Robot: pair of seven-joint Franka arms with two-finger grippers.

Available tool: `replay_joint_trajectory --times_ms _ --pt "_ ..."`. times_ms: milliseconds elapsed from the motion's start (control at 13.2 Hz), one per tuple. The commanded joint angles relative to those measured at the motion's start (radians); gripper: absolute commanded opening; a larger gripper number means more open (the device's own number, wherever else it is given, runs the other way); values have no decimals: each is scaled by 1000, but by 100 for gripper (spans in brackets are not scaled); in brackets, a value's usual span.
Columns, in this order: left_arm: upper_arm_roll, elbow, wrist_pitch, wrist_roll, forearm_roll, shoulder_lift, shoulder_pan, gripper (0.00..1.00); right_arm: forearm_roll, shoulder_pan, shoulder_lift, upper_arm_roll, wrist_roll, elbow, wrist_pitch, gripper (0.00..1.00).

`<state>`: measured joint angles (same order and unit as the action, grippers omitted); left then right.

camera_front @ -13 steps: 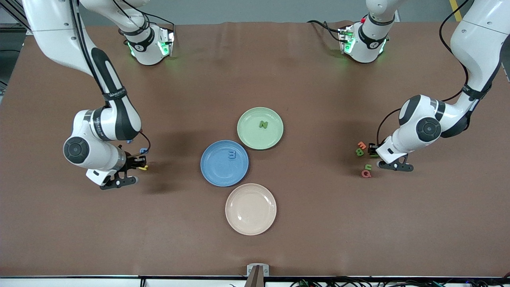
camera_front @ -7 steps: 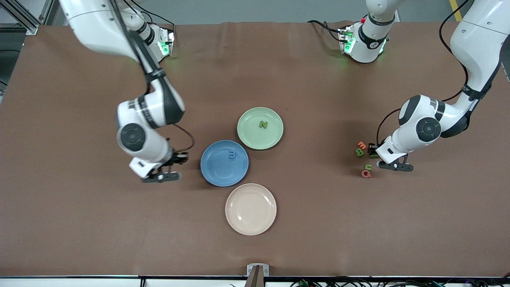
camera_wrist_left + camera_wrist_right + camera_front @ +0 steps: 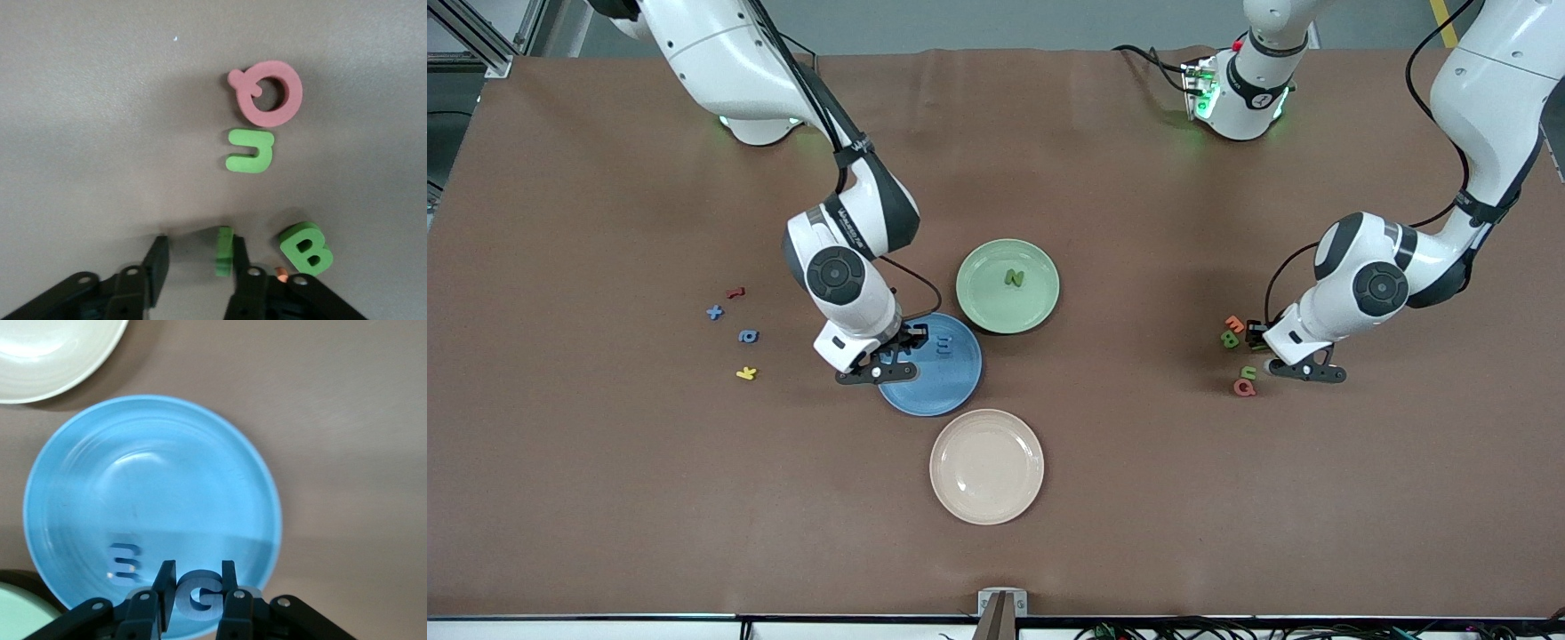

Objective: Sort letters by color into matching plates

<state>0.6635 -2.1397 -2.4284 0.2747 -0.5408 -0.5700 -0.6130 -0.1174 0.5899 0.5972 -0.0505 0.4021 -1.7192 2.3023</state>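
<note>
my right pincer (image 3: 195, 600) is pinched on a blue letter g (image 3: 198, 599), over the blue plate (image 3: 951, 391), where one blue letter (image 3: 944, 344) lies already. the green plate (image 3: 983, 307) holds one green letter (image 3: 1014, 277). my left pincer (image 3: 195, 267) is low on the tabletop (image 3: 1138, 498) at the left arm's end, its fingers spread about a green letter on edge (image 3: 223, 251); that grip is not made yet. a green u (image 3: 251, 151) and green b (image 3: 305, 247) lie by it, beside a pink q (image 3: 267, 93). at the right arm's end two blue letters (image 3: 748, 336) wait among red and yellow ones. i judge it early: two sorted, ten left.
</note>
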Motion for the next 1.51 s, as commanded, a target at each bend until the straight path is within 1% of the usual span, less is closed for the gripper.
replay_joint_trajectory --times_ms 0,151,227,302,378,453,529,604,680,755,831,982,1133,1208,1284,1359,1435 --pt "2 4 -15 21 -30 -13 -5 36 -39 33 38 -9 12 32 29 24" --pt "2 6 -15 21 -30 -13 -5 30 -38 34 50 -9 12 33 55 24" --pt "2 7 -15 20 -30 -11 -5 25 -38 36 56 -9 12 35 61 24" --pt "2 6 -15 18 -30 -10 -5 16 -38 36 58 -9 12 35 62 26" --pt "2 7 -15 17 -30 -10 -5 5 -38 36 58 -9 12 33 65 32" --pt "2 13 -15 9 -30 -10 -5 0 -38 36 58 -9 12 33 65 64" --pt "2 18 -11 5 -30 -10 -5 0 -38 36 55 -9 12 33 62 93" --pt "4 18 -9 4 -30 -7 -5 0 -36 36 50 -9 11 33 49 100" --pt "4 18 -8 4 -30 -1 -5 0 -36 31 38 -9 0 26 43 100" --pt "8 20 -4 1 -30 18 -7 0 -36 21 9 -11 -3 23 -21 100" --pt "13 20 -1 1 -30 37 -7 0 -34 4 -26 -15 -5 26 -120 100" --pt "60 20 34 9 -30 71 -10 0 -33 -50 -100 -17 -9 12 -236 100" --pt "129 20 75 35 -13 105 -10 0 -27 -108 -169 -17 -67 -25 -305 100" --pt "172 20 98 70 -10 110 -11 0 -25 -142 -203 -17 -119 -61 -307 100" --pt "232 21 129 122 -10 110 -11 0 -24 -181 -233 -19 -181 -98 -305 100" --pt "284 21 150 185 -10 108 -11 0 -9 -212 -256 -20 -209 -129 -307 100" --pt "319 24 157 249 -10 101 -5 0 34 -240 -283 -19 -213 -166 -299 100"
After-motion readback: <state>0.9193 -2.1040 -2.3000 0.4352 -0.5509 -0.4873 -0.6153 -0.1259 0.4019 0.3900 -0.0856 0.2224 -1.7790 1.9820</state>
